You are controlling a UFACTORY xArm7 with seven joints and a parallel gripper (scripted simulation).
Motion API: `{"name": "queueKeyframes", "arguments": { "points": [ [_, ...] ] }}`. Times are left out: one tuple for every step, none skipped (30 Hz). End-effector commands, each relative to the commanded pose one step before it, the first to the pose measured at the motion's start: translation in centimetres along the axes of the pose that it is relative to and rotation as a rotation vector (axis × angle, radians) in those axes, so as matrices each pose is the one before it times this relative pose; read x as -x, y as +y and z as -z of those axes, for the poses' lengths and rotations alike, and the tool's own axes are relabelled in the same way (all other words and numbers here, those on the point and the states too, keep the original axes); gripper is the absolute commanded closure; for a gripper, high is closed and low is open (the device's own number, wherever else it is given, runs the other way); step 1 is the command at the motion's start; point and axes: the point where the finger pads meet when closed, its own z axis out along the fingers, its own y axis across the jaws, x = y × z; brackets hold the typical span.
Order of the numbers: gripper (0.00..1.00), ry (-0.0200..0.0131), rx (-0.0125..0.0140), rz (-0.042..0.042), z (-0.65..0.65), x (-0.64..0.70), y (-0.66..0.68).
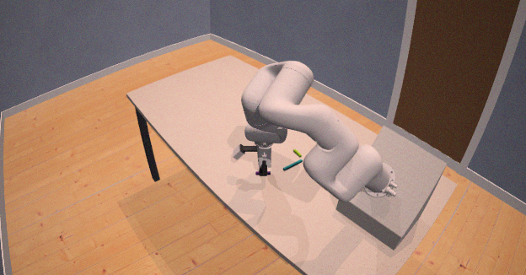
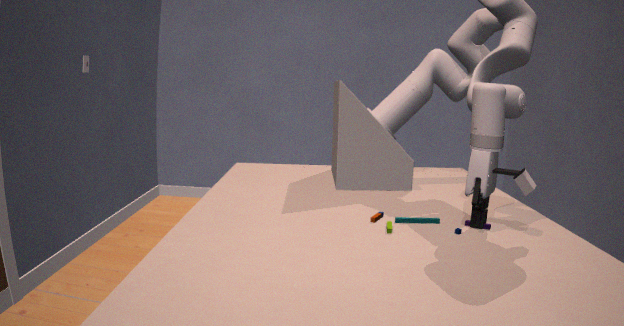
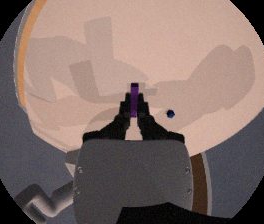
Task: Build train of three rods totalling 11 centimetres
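My gripper point(image 2: 478, 220) stands upright on the table and is shut on the purple rod point(image 2: 485, 225), which lies flat at table level. The purple rod also shows between the fingertips in the wrist view point(image 3: 135, 99) and in the top view point(image 1: 263, 173). A small blue rod point(image 2: 458, 231) lies just left of the gripper; it also shows in the wrist view point(image 3: 171, 113). The turquoise rod point(image 2: 417, 220) lies flat further left. The lime rod point(image 2: 389, 227) and the orange rod point(image 2: 376, 217) lie beyond it, apart from each other.
The grey wedge-shaped robot base point(image 2: 365, 146) stands at the back of the table. The table's near edge point(image 1: 211, 189) runs well clear of the gripper in the top view.
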Motion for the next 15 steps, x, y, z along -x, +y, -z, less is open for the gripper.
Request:
{"name": "queueKeyframes", "arguments": {
  "points": [
    [0.96, 0.00176, 0.00429, -0.00057, 0.515, -0.050, 0.185],
    [0.96, 0.00000, 0.00000, 0.00000, 0.300, 0.000, 0.000],
    [0.96, 0.00000, 0.00000, 0.00000, 0.402, 0.000, 0.000],
    [0.96, 0.00000, 0.00000, 0.00000, 0.499, 0.000, 0.000],
    [0.96, 0.00000, 0.00000, 0.00000, 0.586, 0.000, 0.000],
    [0.96, 0.00000, 0.00000, 0.00000, 0.660, 0.000, 0.000],
    [0.96, 0.00000, 0.00000, -0.00001, 0.716, 0.001, 0.000],
    [0.96, 0.00001, 0.00000, 0.00001, 0.754, -0.001, 0.000],
    [0.96, 0.00000, 0.00000, -0.00001, 0.771, 0.000, 0.000],
    [0.96, 0.00000, 0.00000, 0.00001, 0.768, 0.000, 0.000],
    [0.96, 0.00000, 0.00000, -0.00001, 0.746, 0.000, 0.000],
    [0.96, 0.00000, 0.00000, 0.00000, 0.000, 0.000, 0.000],
    [0.96, 0.00000, 0.00000, 0.00000, 0.000, 0.000, 0.000],
    [0.96, 0.00000, 0.00000, 0.00001, 0.704, 0.000, 0.000],
    [0.96, 0.00000, 0.00000, -0.00001, 0.644, 0.000, 0.000]
  ]
}}
